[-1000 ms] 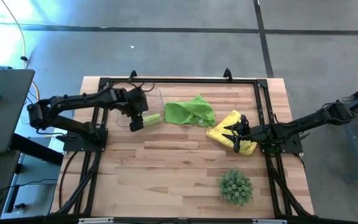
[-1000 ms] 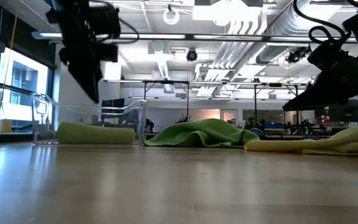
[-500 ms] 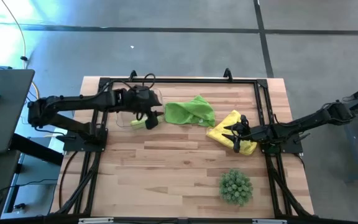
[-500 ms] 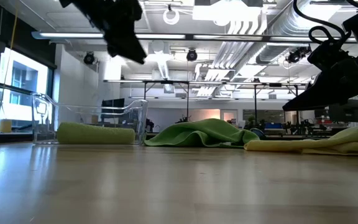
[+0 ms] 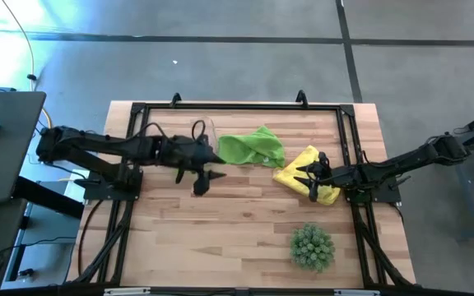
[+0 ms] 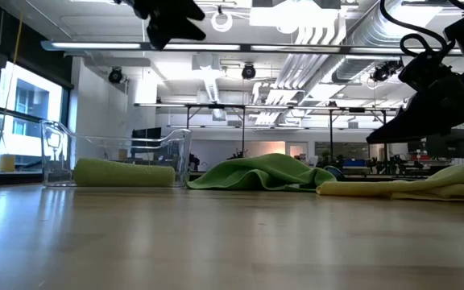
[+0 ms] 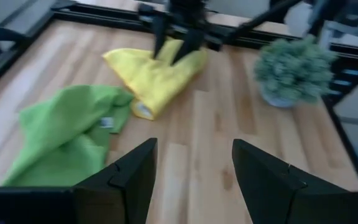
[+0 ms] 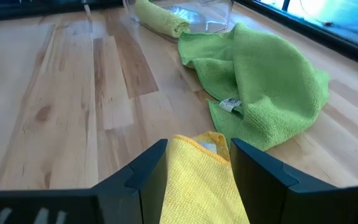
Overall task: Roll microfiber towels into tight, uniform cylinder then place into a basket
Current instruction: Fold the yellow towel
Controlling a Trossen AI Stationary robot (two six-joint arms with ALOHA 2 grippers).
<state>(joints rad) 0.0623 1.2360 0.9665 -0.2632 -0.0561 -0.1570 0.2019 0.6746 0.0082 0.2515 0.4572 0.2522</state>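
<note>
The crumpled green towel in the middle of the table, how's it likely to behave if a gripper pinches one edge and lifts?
The green towel lies in soft, uneven folds, so it will probably droop and unfold rather than hold shape. It looks thin and light, so lifting should take little effort. One corner lies close to the yellow towel, so it might drag that along slightly.

We can read no text, brand, number or sign anywhere. The small white tag (image 8: 230,104) on the crumpled lime green microfiber towel (image 8: 263,87), right of centre, is too small for us to make out.
</note>
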